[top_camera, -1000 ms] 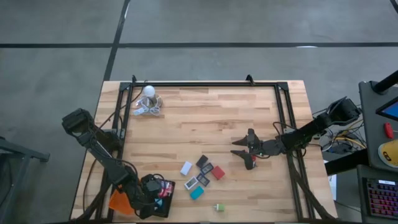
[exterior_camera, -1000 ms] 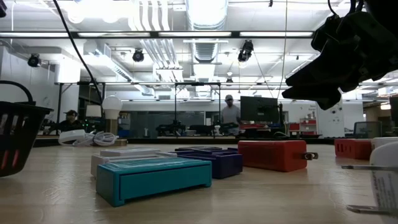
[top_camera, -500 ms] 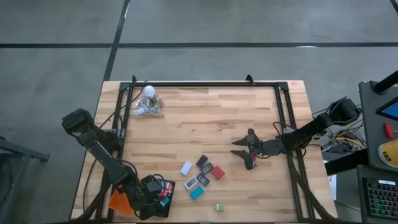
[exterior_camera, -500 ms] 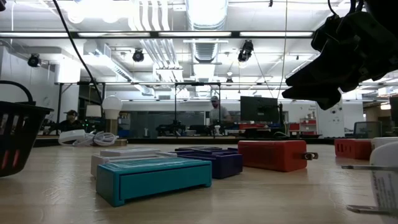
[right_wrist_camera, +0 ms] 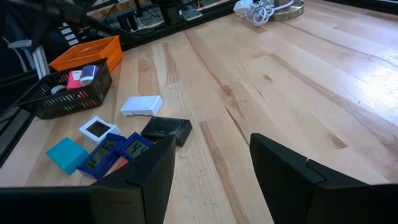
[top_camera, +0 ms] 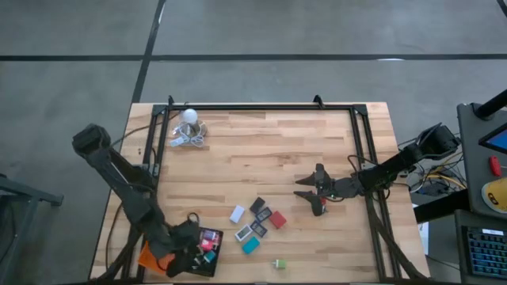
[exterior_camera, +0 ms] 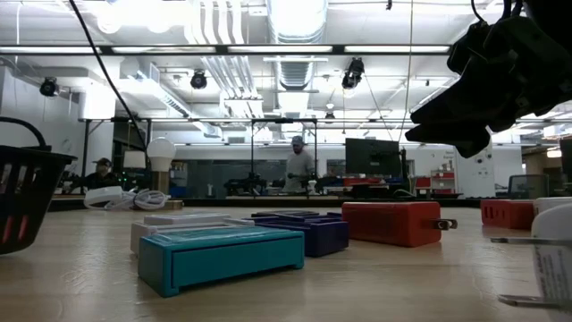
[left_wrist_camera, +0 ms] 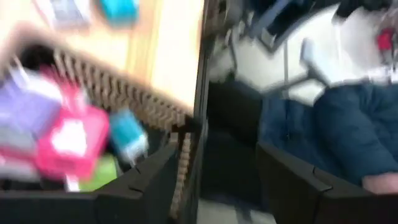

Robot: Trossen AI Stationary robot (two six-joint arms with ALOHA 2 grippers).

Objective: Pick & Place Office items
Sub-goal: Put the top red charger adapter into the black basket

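Lying loose on the wooden bench, most of the office items form a small cluster toward six o'clock in the overhead view: a white block, a black block, a red block, a teal block and a couple of dark framed pieces between them, with a small green piece apart at the cluster's five o'clock. More pieces already sit in the black tray at the bench's seven o'clock corner; the left wrist view shows a pink piece, a teal one, a purple one and a green one inside its slatted wall. An orange tray lies just beside the black one, at its nine o'clock. The left gripper hangs over the black tray's edge with its fingers apart and nothing between them. The right gripper waits above the bench at the cluster's three o'clock, fingers parted and empty. A white round bulb with a coiled cord rests near the bench's eleven o'clock corner. Beyond the bench, the low view shows a person standing in the room.
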